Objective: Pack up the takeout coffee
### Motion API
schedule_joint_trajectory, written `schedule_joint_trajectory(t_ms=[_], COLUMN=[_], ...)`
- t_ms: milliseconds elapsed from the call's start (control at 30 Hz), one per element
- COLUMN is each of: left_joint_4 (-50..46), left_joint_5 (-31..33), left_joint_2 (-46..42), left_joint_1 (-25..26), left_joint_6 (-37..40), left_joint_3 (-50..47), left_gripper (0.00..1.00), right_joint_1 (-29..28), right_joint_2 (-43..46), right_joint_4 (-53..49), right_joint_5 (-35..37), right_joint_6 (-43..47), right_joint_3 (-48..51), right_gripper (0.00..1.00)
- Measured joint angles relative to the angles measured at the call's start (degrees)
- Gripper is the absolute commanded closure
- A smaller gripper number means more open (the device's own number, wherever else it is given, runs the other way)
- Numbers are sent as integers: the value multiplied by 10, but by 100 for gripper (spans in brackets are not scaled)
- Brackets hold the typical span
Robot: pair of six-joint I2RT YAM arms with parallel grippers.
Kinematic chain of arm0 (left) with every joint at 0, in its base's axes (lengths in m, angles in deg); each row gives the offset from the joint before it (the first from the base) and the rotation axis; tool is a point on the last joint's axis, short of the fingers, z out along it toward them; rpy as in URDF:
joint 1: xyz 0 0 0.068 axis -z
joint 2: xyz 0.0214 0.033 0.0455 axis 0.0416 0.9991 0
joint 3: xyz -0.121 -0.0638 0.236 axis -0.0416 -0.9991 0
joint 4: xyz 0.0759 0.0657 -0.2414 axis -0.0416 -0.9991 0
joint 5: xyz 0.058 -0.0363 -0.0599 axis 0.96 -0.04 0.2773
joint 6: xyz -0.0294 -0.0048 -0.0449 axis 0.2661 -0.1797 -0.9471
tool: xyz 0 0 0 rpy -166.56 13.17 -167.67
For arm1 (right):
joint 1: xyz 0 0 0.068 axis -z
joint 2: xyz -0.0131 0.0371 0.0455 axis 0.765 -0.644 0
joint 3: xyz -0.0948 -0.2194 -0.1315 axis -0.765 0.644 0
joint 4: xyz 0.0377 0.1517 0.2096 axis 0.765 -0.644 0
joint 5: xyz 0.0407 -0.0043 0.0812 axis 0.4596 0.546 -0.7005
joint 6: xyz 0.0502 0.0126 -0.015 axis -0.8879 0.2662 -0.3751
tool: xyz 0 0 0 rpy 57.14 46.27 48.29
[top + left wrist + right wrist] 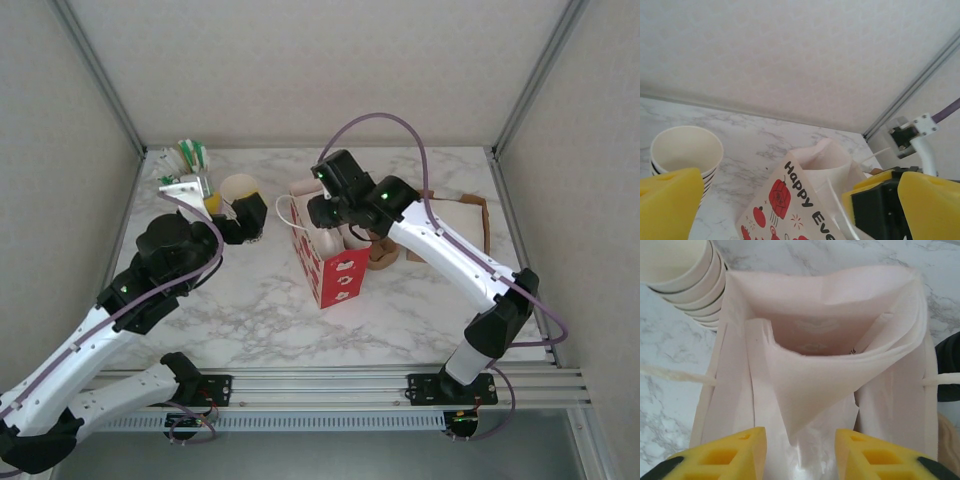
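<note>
The takeout coffee is out of view. A paper bag (335, 268) with red prints stands upright mid-table, its mouth open and its pale lining (825, 365) folded inward. My right gripper (323, 214) hangs over the bag's mouth. In the right wrist view that gripper (800, 450) is open, its yellow fingers (725, 455) apart above the crumpled paper. My left gripper (250, 218) waits to the left of the bag, by a stack of cream cups (240, 188). Seen from the left wrist, this gripper (775, 205) is wide open with the bag (790, 200) beyond it.
Stacked lidless cups (685, 275) stand by the bag's far left corner. Green-tipped items in a holder (187, 160) sit at the back left. A brown paper carrier (470, 208) and brown pieces (383, 255) lie right of the bag. Frame posts mark the table's edges.
</note>
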Motion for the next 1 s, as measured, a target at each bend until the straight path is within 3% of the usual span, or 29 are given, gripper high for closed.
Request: schedule_joint_trajectory(t_ms=[233, 400, 600, 1000], left_joint_4=[-7, -7, -7, -13], left_joint_5=[-2, -5, -12, -18], left_joint_2=[3, 3, 2, -36], left_joint_1=[-6, -10, -13, -14], left_joint_6=[-15, -22, -34, -71], left_joint_3=[-9, -19, -37, -90], left_gripper=[0, 0, 0, 0], right_joint_1=[25, 36, 37, 37], right_joint_2=[-20, -54, -81, -42], right_joint_4=[11, 15, 17, 1], right_joint_5=[-18, -23, -43, -54], right_joint_6=[-28, -40, -49, -55], right_joint_3=[-37, -41, -29, -35], right_gripper=[73, 85, 87, 53])
